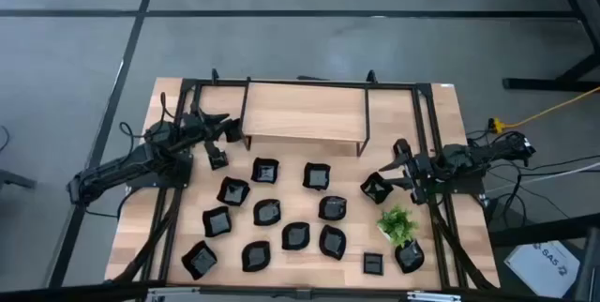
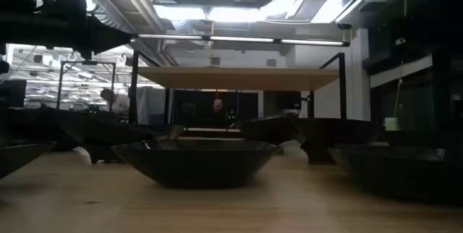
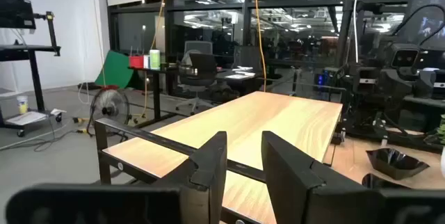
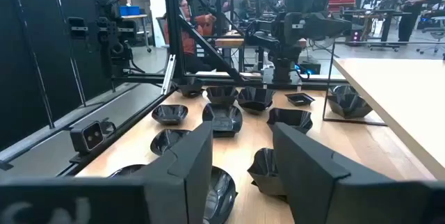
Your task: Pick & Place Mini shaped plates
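Several glossy black mini shaped plates [image 1: 296,235] lie bottoms-down across the wooden table [image 1: 141,218]; the low view shows one [image 2: 199,162] close in front. My left gripper [image 1: 228,126] hovers open at the left end of the wooden riser [image 1: 305,112], its fingers [image 3: 208,165] apart above the riser's top [image 3: 278,123] with nothing between them. My right gripper [image 1: 395,165] stands open at the right side, pointing toward the table's left, just beside a black plate [image 1: 375,188]. Its fingers [image 4: 191,158] are empty above the plates [image 4: 270,170].
A small green potted plant [image 1: 397,223] stands near the front right, among the plates. A black metal frame [image 1: 427,133] borders the table on all sides. Beyond the table, a person [image 4: 191,26] sits in the room.
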